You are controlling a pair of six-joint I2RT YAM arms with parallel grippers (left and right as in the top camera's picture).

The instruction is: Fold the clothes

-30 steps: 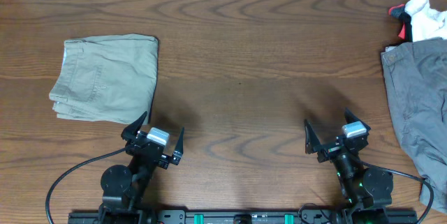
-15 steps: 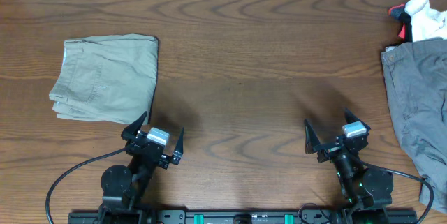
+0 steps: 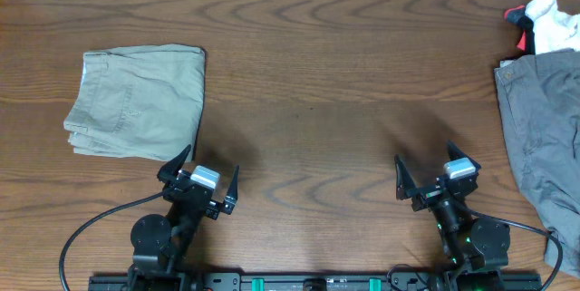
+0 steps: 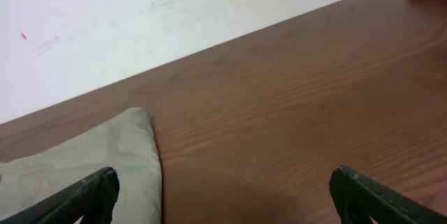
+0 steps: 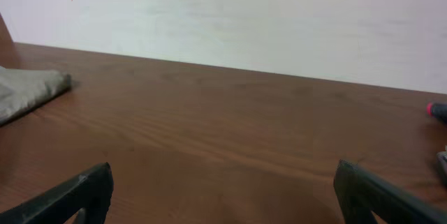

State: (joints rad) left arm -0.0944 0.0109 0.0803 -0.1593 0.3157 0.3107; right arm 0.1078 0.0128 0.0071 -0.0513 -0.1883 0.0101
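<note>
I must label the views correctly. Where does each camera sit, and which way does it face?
Overhead: above the brown wooden table, looking straight down; the left hand and right hand show, open.
Left wrist: low behind its own fingers, facing the far white wall; folded pale khaki-green cotton shorts lower left.
Right wrist: equally low, facing the wall; own fingers show.
Shared: all three see the shorts.

Pale khaki-green shorts (image 3: 136,101), brown wood-grain table (image 3: 326,73).
</note>
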